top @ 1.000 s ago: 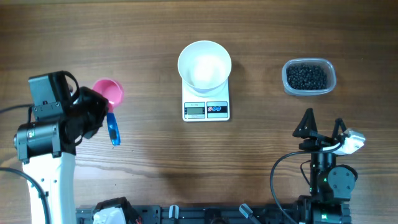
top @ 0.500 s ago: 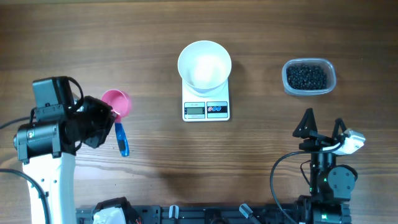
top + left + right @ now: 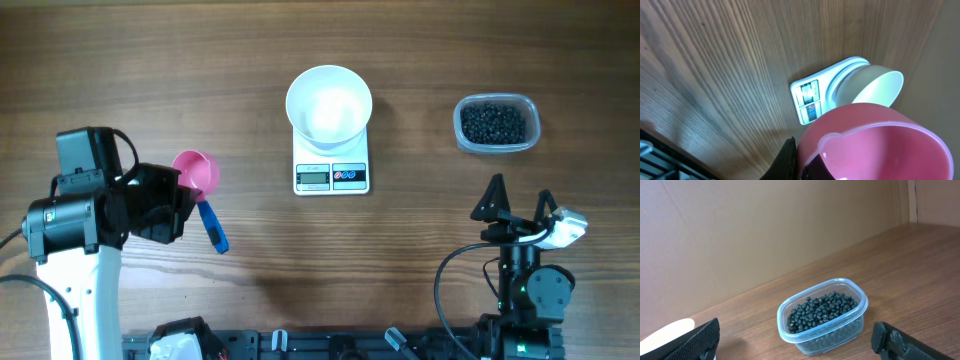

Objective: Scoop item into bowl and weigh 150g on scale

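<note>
From above, the left jaws are clenched on a pink scoop (image 3: 197, 172), left of the scale (image 3: 332, 178). The white bowl (image 3: 329, 103) sits on the scale. The dark beans (image 3: 492, 122) lie in a clear tub (image 3: 536, 125), far right. The right jaws stand wide apart, holding nothing.

The left wrist camera shows the scoop up close, with the bowl behind it.

The right wrist camera shows the beans ahead.

Pink measuring scoop (image 3: 196, 172) in the left fingers (image 3: 178, 206) now further right and lower in the overhead view than a second ago, nearer the scale (image 3: 331, 172), blue handle (image 3: 212, 227) swung to slant down-right, left arm shifted rightward too
</note>
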Robot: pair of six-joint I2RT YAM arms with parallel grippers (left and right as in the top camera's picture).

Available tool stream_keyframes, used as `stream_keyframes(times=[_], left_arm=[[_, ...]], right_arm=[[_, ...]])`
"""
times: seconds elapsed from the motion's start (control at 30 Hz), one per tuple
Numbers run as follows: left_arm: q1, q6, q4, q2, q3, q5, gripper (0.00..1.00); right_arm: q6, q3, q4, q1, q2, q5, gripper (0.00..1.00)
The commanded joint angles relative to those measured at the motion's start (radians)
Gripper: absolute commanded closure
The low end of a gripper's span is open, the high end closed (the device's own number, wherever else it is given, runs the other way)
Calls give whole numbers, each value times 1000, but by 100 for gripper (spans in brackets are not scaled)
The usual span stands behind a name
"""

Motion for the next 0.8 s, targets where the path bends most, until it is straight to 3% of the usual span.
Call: stream_keyframes(times=[0.0,0.77], left_arm=[[-5,-79,22,-5,3,20,96],[-5,-109,36,-5,3,20,96]], right_arm=[[8,0,3,3,-4,-8,0],[8,0,3,3,-4,-8,0]])
